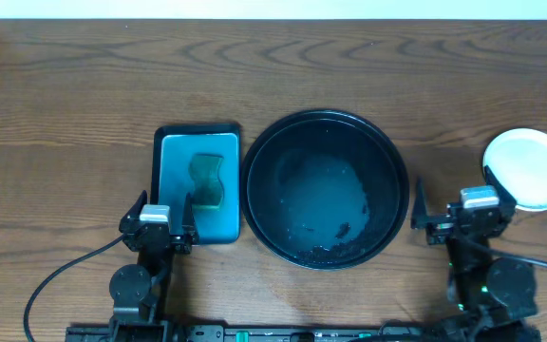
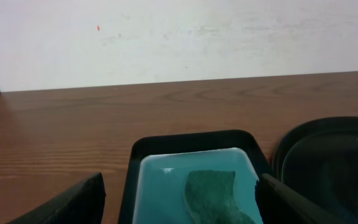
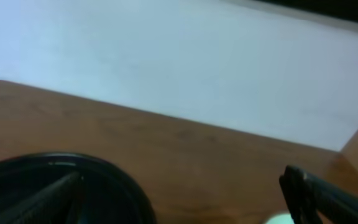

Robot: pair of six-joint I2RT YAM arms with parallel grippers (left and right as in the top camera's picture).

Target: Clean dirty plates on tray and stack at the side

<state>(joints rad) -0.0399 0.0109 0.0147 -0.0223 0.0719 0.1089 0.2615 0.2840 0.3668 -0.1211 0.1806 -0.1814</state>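
Plates (image 1: 530, 168) rest right of tray (image 1: 327, 115); left end effector (image 2: 180, 182) and right end effector (image 3: 184, 177) spread apart.

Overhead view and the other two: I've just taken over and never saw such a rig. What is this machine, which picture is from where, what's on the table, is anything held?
It is two robot arms at a wooden table. The overhead view looks straight down, arms at its bottom edge. The other two come from a camera on each wrist, looking out past that arm's dark fingers. In the middle lies a round black tray with no plates in it. To its left a teal tray holds a green sponge. At the right sits a pale plate, perhaps a stack; I cannot count from above. The left hand and right hand are both open, holding nothing.
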